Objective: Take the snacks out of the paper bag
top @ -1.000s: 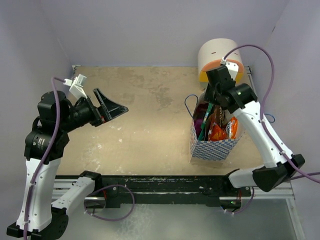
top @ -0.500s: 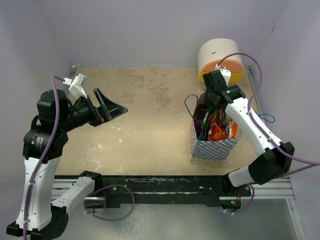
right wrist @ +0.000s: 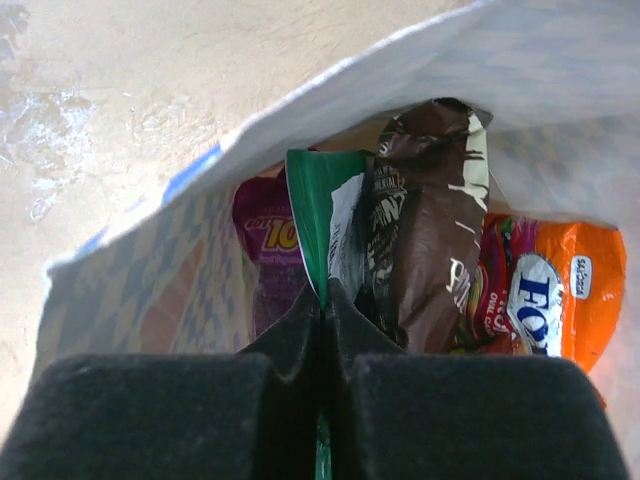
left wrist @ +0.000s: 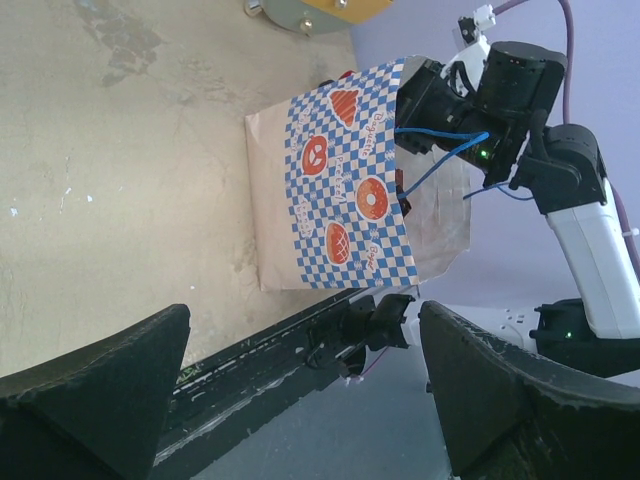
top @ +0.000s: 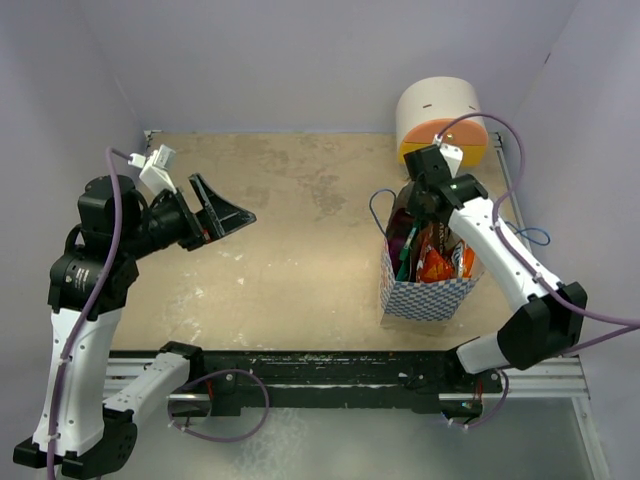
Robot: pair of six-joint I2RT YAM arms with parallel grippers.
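The paper bag [top: 430, 292], blue-checked with orange-red motifs, stands upright at the table's right side and also appears in the left wrist view [left wrist: 340, 200]. Inside it, the right wrist view shows snacks standing on end: a green packet [right wrist: 312, 205], a dark brown one [right wrist: 430, 220], a magenta one [right wrist: 262, 240] and an orange one [right wrist: 548, 290]. My right gripper [top: 424, 208] reaches into the bag's mouth, and its jaws [right wrist: 323, 296] are shut on the green packet's edge. Over the table's left side my left gripper [top: 224, 214] hangs open and empty [left wrist: 305, 322], far from the bag.
A cream domed cabinet [top: 438, 108] with an orange front stands just behind the bag. The bag's thin blue handle [top: 379, 206] sticks out to the left. A black rail [top: 300, 368] runs along the table's near edge.
My right gripper has closed from part open to shut on the green packet, shifting slightly at the bag's mouth. The left arm has not moved.
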